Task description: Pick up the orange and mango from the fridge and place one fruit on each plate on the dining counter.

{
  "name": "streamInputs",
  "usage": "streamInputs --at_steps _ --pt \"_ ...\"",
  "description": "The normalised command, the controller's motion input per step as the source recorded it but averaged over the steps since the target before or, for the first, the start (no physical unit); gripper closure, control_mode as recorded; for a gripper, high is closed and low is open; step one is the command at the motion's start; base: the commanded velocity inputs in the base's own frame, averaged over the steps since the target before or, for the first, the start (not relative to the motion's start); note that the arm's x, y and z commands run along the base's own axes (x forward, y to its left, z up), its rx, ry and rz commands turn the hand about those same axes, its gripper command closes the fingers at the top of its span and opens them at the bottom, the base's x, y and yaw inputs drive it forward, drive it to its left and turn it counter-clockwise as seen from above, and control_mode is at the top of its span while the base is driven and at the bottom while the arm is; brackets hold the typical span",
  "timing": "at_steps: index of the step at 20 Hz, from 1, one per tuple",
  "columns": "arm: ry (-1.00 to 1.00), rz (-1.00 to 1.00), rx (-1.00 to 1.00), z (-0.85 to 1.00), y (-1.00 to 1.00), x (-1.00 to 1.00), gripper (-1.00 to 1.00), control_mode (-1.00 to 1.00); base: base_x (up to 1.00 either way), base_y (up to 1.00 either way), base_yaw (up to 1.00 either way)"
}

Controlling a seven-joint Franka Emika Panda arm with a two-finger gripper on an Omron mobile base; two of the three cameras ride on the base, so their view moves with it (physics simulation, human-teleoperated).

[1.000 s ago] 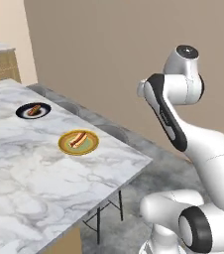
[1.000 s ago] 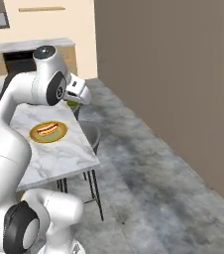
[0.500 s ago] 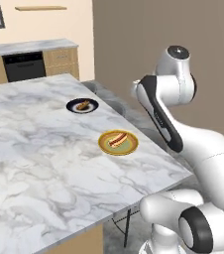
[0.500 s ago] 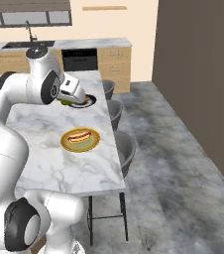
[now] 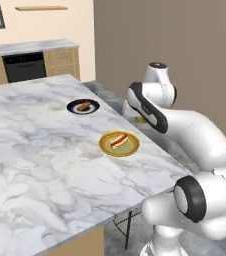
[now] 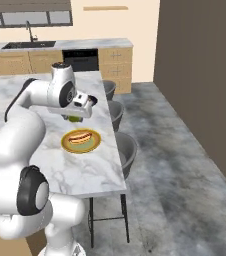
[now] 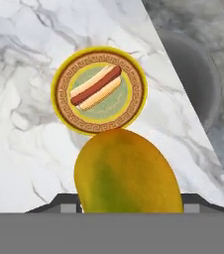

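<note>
Jaws clamp the mango above the mustard-yellow plate.

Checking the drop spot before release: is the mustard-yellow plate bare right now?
No: in the hand view the mustard-yellow plate already carries a hot dog across its greenish centre, beyond the held mango.

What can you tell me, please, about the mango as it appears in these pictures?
The mango is a smooth oval fruit, yellow-orange with a green patch. In the hand view it sits between the pincer's fingers, held up in the air, its far end just overlapping the near rim of the mustard-yellow plate, which carries a hot dog. In the right base view a little of its green skin peeks out under the hand, above the marbled counter.
</note>
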Motion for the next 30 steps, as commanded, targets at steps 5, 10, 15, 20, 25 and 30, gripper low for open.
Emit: streamInputs --at_steps 5,10,15,20,25,30 --pt "0.11 0.15 -0.05 -0.99 0.02 0.61 1.00 -1.00 0.00 0.00 0.00" --pt "0.02 0.15 -0.03 -0.98 0.01 0.49 1.00 -1.00 0.00 0.00 0.00" --pt "0.00 0.16 -0.01 -0.66 0.05 0.32 1.00 -1.00 0.00 0.00 0.00" --pt "0.05 0.13 0.00 -0.22 0.02 0.39 1.00 -1.00 0.00 0.00 0.00" --pt "0.02 -0.02 0.00 -0.27 0.00 0.11 1.00 -1.00 0.00 0.00 0.00" --pt "0.01 -0.01 -0.01 -0.29 0.11 0.14 1.00 -1.00 0.00 0.00 0.00"
